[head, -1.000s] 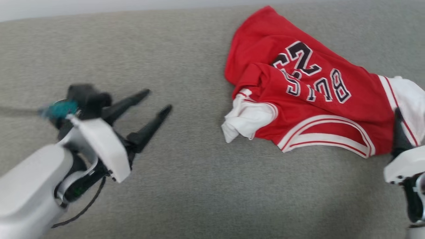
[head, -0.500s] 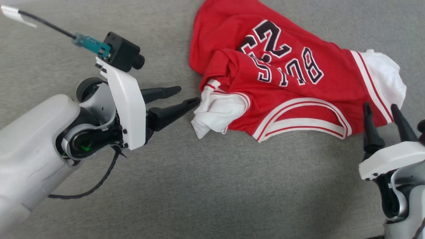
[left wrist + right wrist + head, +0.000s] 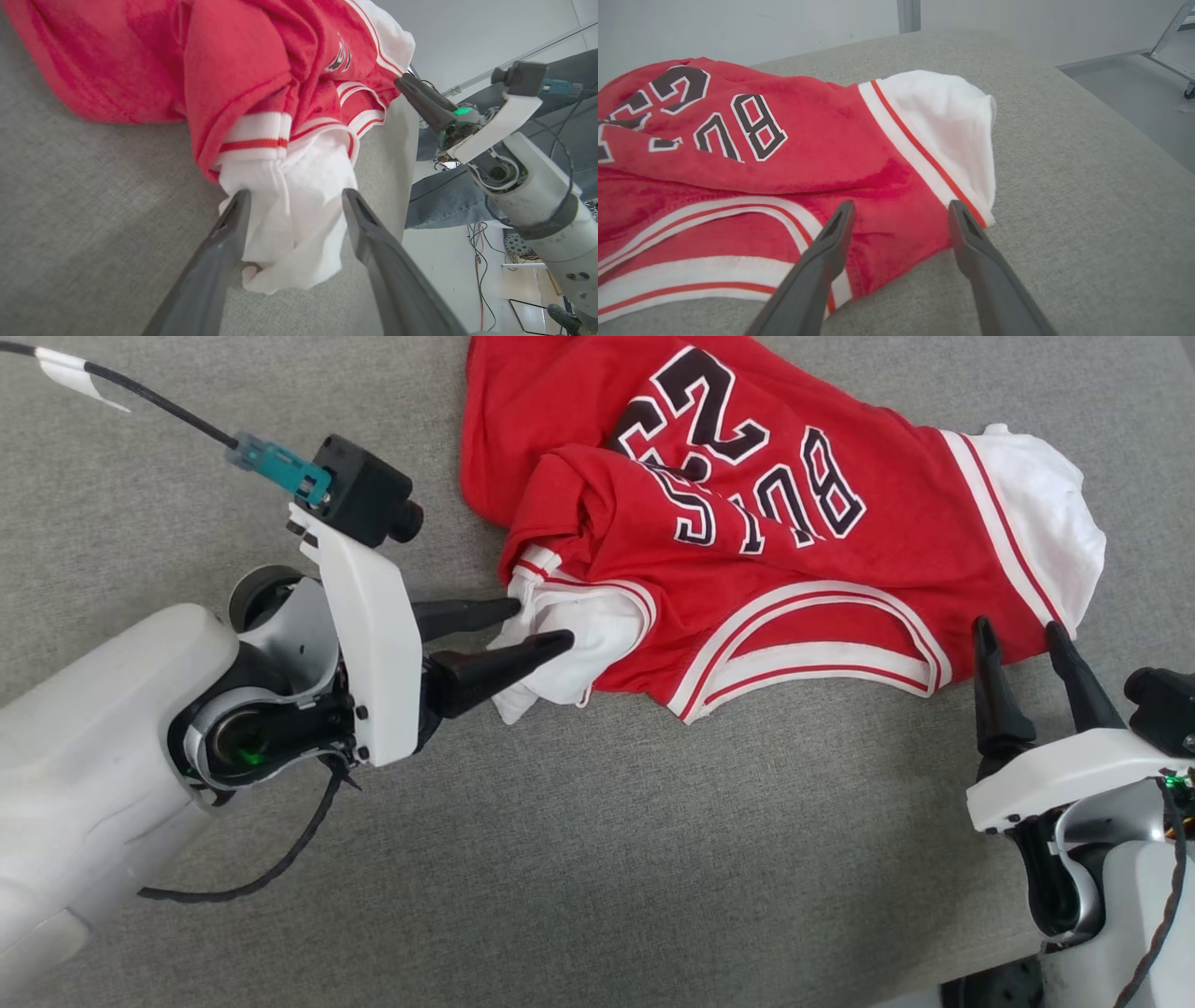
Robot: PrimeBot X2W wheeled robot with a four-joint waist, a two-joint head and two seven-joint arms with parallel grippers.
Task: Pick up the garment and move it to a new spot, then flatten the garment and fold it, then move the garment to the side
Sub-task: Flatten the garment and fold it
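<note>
**A:** Where is the garment?

**B:** The red basketball jersey with white sleeves and black, white-outlined lettering [image 3: 803, 574] lies crumpled on the grey fabric-covered desk [image 3: 597, 859]. It sits toward the far side in the head view. A red fold lies over part of the lettering, and the letters read upside down from the head camera.

**A:** And the left gripper [image 3: 544, 622]?

**B:** Its two long dark fingers are spread wide. They reach in from the left and sit on either side of the bunched white sleeve [image 3: 597, 616] at the jersey's near left corner. In the left wrist view that sleeve [image 3: 299, 219] lies between the fingers of the left gripper [image 3: 295, 193]. One finger is against the cloth, and the jaws are not pressed together on it.

**A:** The right gripper [image 3: 1017, 625]?

**B:** Also spread wide and holding nothing. Its tips point at the jersey's near right edge, just below the other white sleeve [image 3: 1036, 513]. In the right wrist view the right gripper [image 3: 901, 204] frames the red hem between the white-and-red striped neckline trim [image 3: 714, 219] and that sleeve's striped band [image 3: 920, 158]. I cannot tell whether the tips touch the cloth.

**A:** Anything else?

**B:** A person's leg in blue denim [image 3: 444, 200] stands beyond the desk's edge in the left wrist view.
</note>
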